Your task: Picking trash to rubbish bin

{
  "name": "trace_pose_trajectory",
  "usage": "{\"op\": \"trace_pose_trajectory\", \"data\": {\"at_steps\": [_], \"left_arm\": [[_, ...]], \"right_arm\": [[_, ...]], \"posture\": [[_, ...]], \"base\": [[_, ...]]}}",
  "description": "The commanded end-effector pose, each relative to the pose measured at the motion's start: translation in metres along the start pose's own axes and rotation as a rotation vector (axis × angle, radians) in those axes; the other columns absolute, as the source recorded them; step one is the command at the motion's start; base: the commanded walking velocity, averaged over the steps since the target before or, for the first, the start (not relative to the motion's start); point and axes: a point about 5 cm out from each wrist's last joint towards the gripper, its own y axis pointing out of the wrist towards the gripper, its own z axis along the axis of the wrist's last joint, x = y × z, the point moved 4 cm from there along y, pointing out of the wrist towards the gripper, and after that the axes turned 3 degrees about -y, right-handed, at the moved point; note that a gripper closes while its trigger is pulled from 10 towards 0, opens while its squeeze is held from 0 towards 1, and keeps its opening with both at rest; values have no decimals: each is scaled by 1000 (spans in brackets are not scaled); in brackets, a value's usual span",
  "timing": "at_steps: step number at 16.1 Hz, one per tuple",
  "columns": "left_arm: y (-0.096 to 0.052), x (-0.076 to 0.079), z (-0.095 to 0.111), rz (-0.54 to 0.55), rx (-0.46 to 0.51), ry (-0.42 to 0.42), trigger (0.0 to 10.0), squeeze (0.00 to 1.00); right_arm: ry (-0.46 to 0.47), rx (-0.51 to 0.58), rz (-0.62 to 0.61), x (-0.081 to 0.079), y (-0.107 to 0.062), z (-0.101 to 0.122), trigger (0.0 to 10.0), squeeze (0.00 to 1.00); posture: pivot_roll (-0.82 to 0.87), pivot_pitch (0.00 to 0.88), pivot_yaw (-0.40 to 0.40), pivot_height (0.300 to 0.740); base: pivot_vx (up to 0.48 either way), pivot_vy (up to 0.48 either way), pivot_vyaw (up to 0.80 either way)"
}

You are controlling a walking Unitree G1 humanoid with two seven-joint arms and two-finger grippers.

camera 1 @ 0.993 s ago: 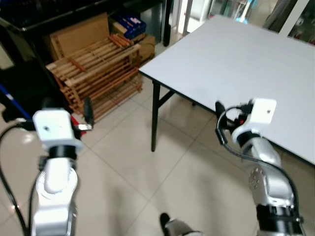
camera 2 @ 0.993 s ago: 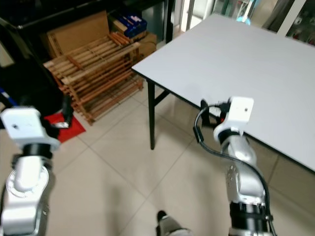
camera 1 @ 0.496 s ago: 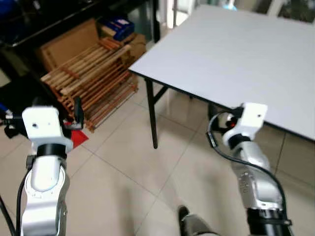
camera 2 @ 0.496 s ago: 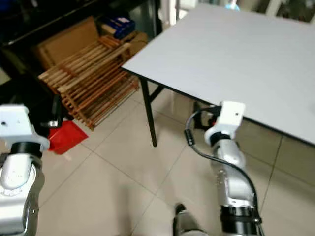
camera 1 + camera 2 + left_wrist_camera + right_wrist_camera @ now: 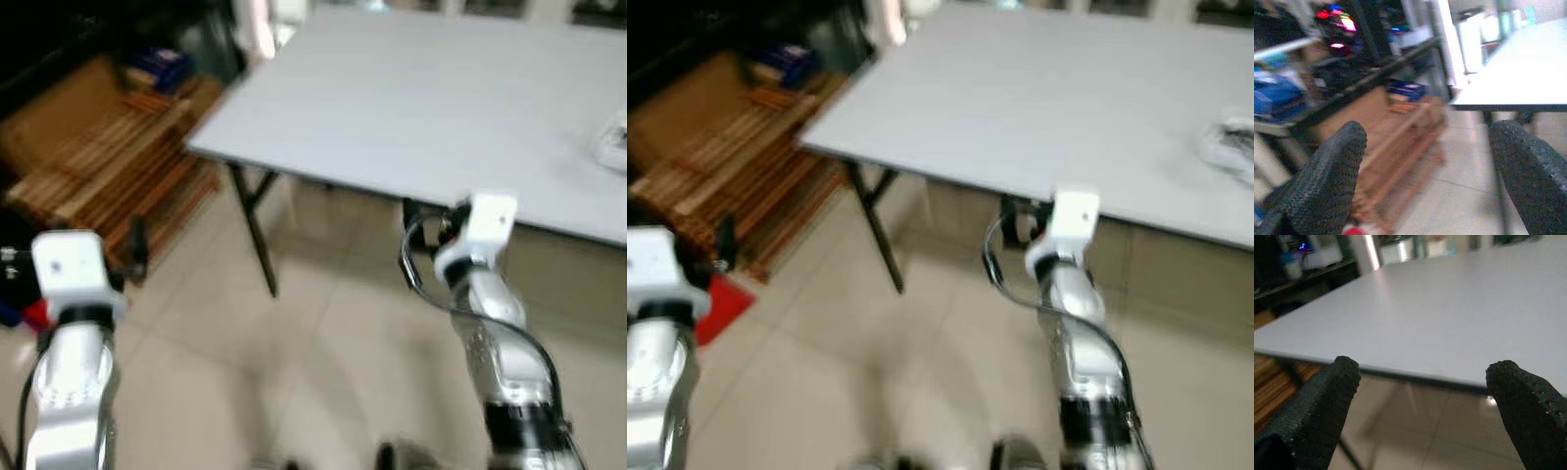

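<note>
Head views are motion-blurred. Nearest: both silver arms raised in front of the body. Left gripper (image 5: 1425, 181) has its two long black textured fingers (image 5: 1327, 181) spread wide, nothing between them; it sits over the pale tiled floor (image 5: 294, 352), pointing toward the stack of slatted wooden racks (image 5: 118, 166) and the table edge. Right gripper (image 5: 1420, 411) is also spread wide and empty, held just short of the near edge of the large white rectangular table (image 5: 411, 108), roughly level with the tabletop, tile visible below the edge.

Small red flat object on the floor (image 5: 720, 304) near the left arm, too blurred to identify. Black folding table leg (image 5: 253, 235) stands under the table's near-left corner. Wooden racks lean against brown cardboard (image 5: 59, 117) beside dark shelving; a blue box (image 5: 1405, 90) lies at the base of the shelving.

Trash candidate: a crumpled whitish wrapper-like item (image 5: 1232, 147) lying on the tabletop at the far right, well apart from both grippers. Detail too blurred to say what it is. Cannot tell where the rubbish bin is.
</note>
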Motion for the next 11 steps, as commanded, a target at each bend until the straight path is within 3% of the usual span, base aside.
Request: {"op": "trace_pose_trajectory", "data": {"at_steps": [1,5,9,11], "left_arm": [[2,4,-2,-18,5,4,10000,0],[14,25,3,-45,40,-39,10000,0],[17,34,3,-60,56,-65,10000,0],[18,35,5,-59,62,-72,10000,0]], "right_arm": [[-13,27,-21,6,0,7,10000,0],[-90,67,-67,33,1,25,10000,0],[-152,116,-42,32,6,42,10000,0],[-161,104,-34,33,5,38,10000,0]], "posture": [[-44,129,111,740],[-110,138,79,740],[-125,144,62,740],[-117,145,63,740]], "base": [[0,0,-763],[0,0,-759],[0,0,0],[0,0,0]]}}
